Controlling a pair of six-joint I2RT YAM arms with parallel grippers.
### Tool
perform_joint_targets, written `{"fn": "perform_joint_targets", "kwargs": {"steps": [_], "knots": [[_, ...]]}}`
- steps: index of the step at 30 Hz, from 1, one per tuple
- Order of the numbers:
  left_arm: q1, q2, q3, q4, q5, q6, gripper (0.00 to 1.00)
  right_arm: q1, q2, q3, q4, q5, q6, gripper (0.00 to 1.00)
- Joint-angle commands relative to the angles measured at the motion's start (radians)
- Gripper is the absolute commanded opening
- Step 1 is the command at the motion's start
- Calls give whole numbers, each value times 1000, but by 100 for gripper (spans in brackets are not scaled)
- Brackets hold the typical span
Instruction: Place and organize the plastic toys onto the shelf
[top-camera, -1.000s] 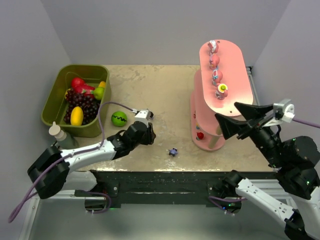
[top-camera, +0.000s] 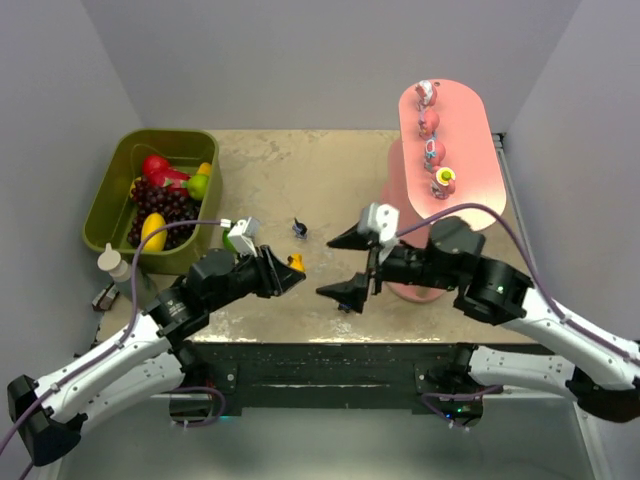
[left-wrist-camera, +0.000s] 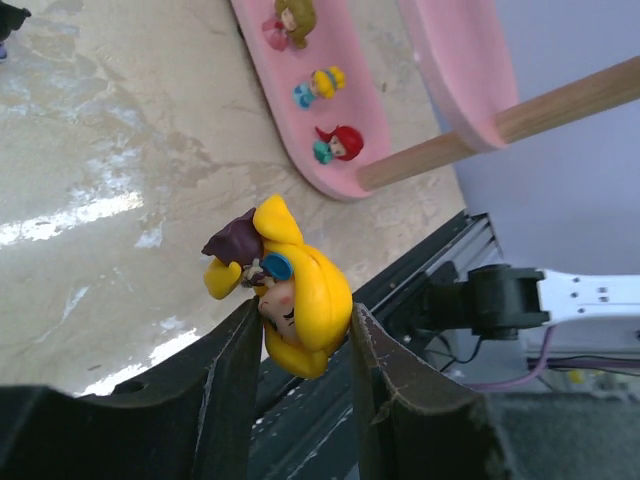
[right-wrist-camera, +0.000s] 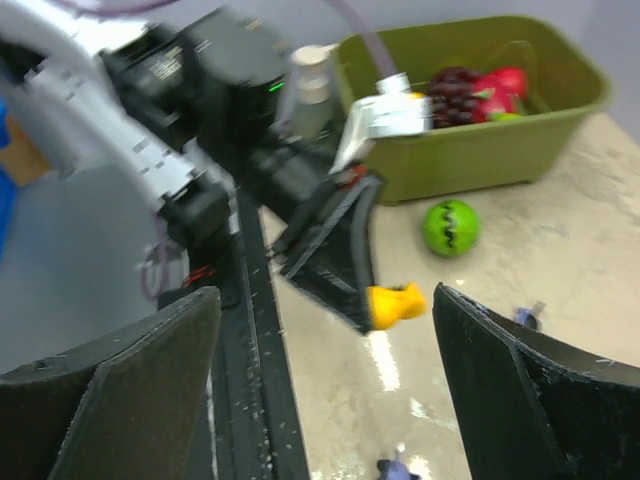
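My left gripper (top-camera: 291, 265) is shut on a yellow-haired toy figurine (left-wrist-camera: 292, 290), held above the table's front middle; the figurine also shows in the right wrist view (right-wrist-camera: 396, 305). My right gripper (top-camera: 345, 266) is wide open and empty, facing the left gripper from the right. A small dark purple toy (top-camera: 346, 305) lies on the table under its near finger, and another dark toy (top-camera: 299, 229) lies further back. The pink shelf (top-camera: 470, 130) stands at the right with several figurines on its top board (top-camera: 433, 152). Three figurines stand on its bottom board (left-wrist-camera: 322, 86).
An olive-green bin (top-camera: 112, 195) with fake fruit stands at the back left. A green ball (top-camera: 236, 238) lies beside it, partly behind my left wrist. A white bottle (top-camera: 114, 265) stands at the left front edge.
My right arm has swung down from high on the right to the table's middle, open towards the left gripper. My left arm has shifted and turned, and the yellow toy now shows in it.
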Motion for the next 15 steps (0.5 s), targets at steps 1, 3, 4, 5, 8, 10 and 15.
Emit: {"fn": "perform_joint_targets", "kwargs": {"steps": [1, 3, 4, 5, 8, 10, 15], "knots": [[77, -27, 52, 9, 164, -154, 0, 179, 81, -4, 61, 196, -151, 90], [127, -31, 46, 53, 230, -204, 0, 202, 81, -51, 112, 187, -194, 91], [140, -30, 40, 68, 285, -222, 0, 212, 75, -71, 171, 183, -210, 91], [157, -28, 35, 102, 316, -237, 0, 216, 68, -90, 193, 167, -236, 92], [164, -27, 5, 194, 417, -307, 0, 239, 58, -128, 245, 163, -271, 92], [164, -39, -34, 258, 471, -370, 0, 248, 69, -131, 255, 181, -280, 92], [163, -79, -104, 409, 529, -502, 0, 265, 89, -157, 299, 274, -300, 92]]}}
